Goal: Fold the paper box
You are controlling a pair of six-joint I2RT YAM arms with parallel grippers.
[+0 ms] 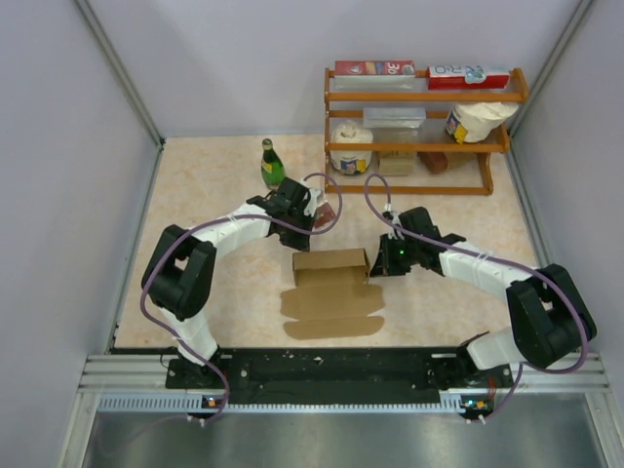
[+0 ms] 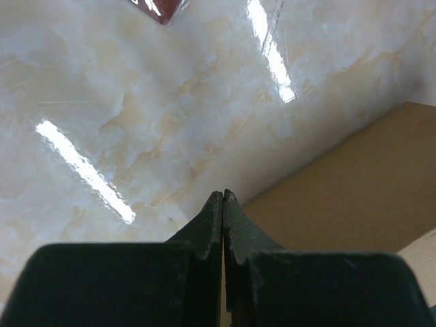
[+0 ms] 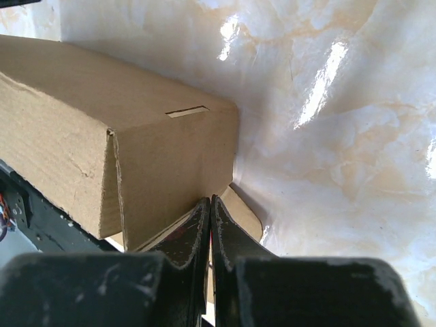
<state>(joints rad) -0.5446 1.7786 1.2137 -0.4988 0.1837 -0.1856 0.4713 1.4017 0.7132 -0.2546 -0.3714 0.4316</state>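
Glossy marbled table [image 1: 214,185] is occupied at its middle by the paper box [image 1: 330,265]: matte brown cardboard, its rear part already raised into a slim rectangular sleeve, rounded flaps left lying flat in front. At the sleeve's right end the right end effector [image 3: 210,204] is held pinched closed and empty, and the left end effector [image 2: 223,199] is likewise closed on nothing just behind the box.

My left arm [image 1: 230,232] and right arm [image 1: 478,269] are white tubes between chunky black joint housings [image 1: 180,275], each trailed by a looping purple cable [image 1: 146,304]. My left gripper [image 2: 223,196] has dark, smooth, tapering fingers [image 2: 204,231]. My right gripper [image 3: 210,201] matches it, though scuffed with pale specks. A small green light [image 1: 401,250] glows at my right wrist.
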